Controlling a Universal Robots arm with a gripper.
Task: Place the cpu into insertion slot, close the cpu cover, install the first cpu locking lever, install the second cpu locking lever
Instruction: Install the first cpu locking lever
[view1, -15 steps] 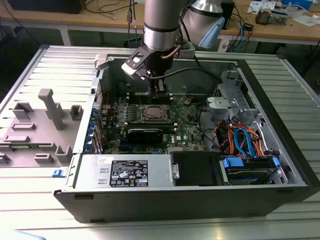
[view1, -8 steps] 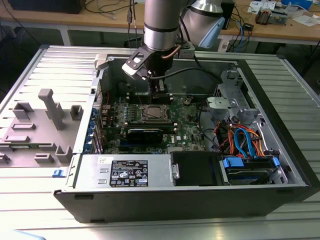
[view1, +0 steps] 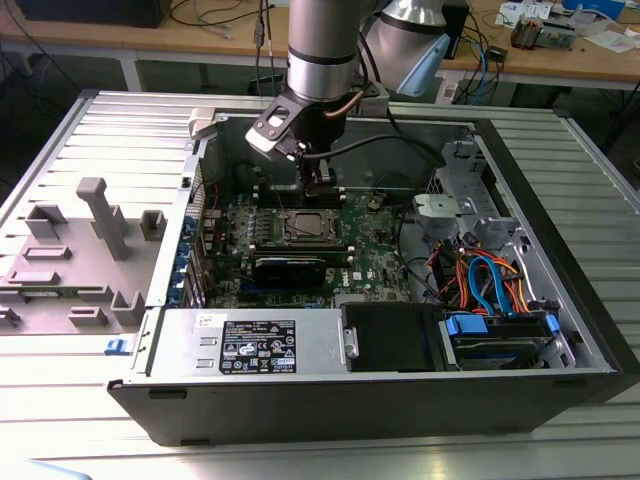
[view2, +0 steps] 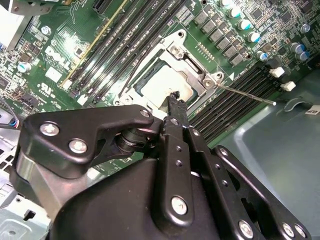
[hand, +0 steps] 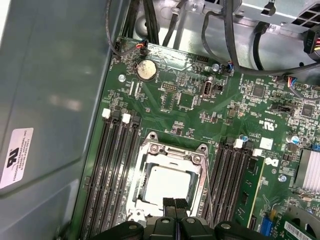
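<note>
The insertion slot (hand: 150, 150) sits in the middle of the green motherboard (hand: 190, 107), between banks of long black memory slots. The cpu (hand: 165, 184) lies flat inside it, its silver top showing through the window of the cpu cover (hand: 196, 162), which lies down over the socket. In the second wrist view the cpu (view2: 161, 82) and the cover (view2: 192, 67) show just beyond my fingertip (view2: 174, 98). A thin locking lever (view2: 247, 95) stands out free from the socket's corner. My gripper (hand: 175, 204) is shut with nothing in it and hovers at the socket's edge, above it in the exterior view (view1: 319, 186).
The open computer case (view1: 560, 330) walls in the board. A power supply (view1: 250, 345) lies at the front, and a drive bay with blue and orange cables (view1: 490, 285) at the exterior view's right. A black card (view1: 288, 268) lies in front of the socket. A grey fixture (view1: 100, 215) stands outside at the left.
</note>
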